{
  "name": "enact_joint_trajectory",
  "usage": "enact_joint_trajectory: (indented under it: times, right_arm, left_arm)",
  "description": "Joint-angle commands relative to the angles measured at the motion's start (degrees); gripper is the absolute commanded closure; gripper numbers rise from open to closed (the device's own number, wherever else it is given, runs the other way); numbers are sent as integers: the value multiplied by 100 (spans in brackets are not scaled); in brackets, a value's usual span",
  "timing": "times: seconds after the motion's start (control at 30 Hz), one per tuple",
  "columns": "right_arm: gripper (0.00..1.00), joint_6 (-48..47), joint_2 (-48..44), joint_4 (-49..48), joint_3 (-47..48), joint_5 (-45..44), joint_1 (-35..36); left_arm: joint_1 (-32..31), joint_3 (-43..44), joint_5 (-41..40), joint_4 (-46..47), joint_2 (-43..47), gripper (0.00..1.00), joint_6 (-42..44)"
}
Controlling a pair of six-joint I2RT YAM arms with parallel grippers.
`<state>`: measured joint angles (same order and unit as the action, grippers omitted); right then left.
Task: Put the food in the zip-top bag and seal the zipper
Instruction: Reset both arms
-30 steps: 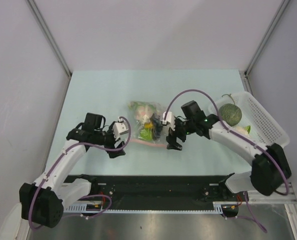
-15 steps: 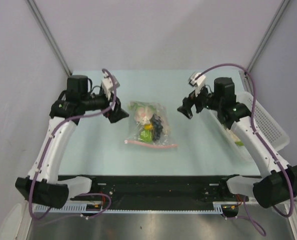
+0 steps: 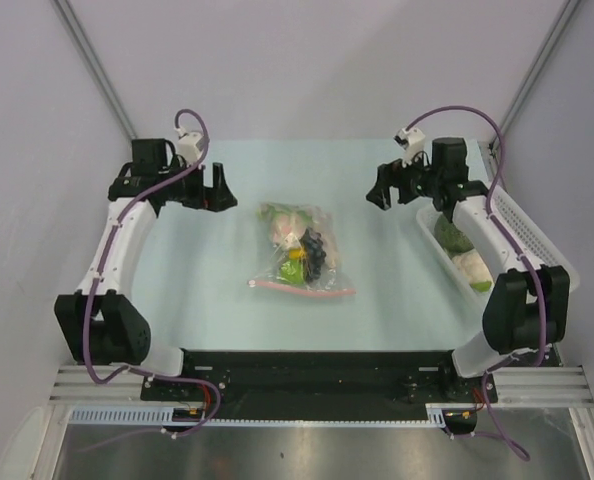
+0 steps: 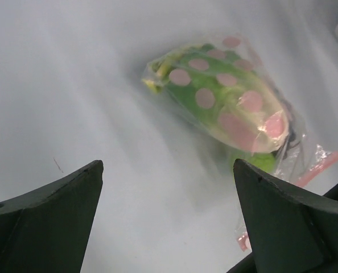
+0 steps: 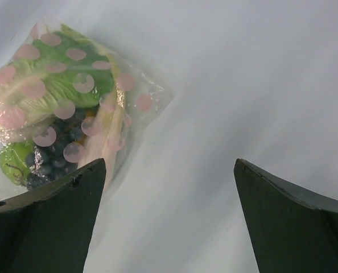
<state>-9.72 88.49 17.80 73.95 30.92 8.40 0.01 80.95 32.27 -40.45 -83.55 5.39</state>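
Note:
The clear zip-top bag (image 3: 299,248) with pink dots lies in the middle of the table, holding food: green leafy piece, grapes, pale piece. Its pink-red zipper strip (image 3: 305,290) runs along the near edge. The bag also shows in the left wrist view (image 4: 226,102) and the right wrist view (image 5: 66,108). My left gripper (image 3: 217,190) is open and empty, raised at the back left, apart from the bag. My right gripper (image 3: 380,190) is open and empty, raised at the back right, apart from the bag.
A white latticed basket (image 3: 537,235) stands at the right edge with a green round fruit (image 3: 451,232) and a pale piece (image 3: 473,268) in it. The right arm reaches over the basket's inner side. Grey walls enclose the table.
Both arms have lifted off the bag's zipper edge and swung back and outward, the left to the back left, the right to the back right. The bag stays put.

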Motion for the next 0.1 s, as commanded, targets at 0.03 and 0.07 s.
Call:
enact_joint_trajectory:
  times: [0.03, 0.07]
  right_arm:
    - [0, 224, -60, -259, 137, 204, -23]
    - [0, 233, -60, -277, 154, 204, -23]
  left_arm:
    - [-19, -387, -634, 195, 260, 0, -179]
    - [-19, -378, -652, 195, 277, 0, -187]
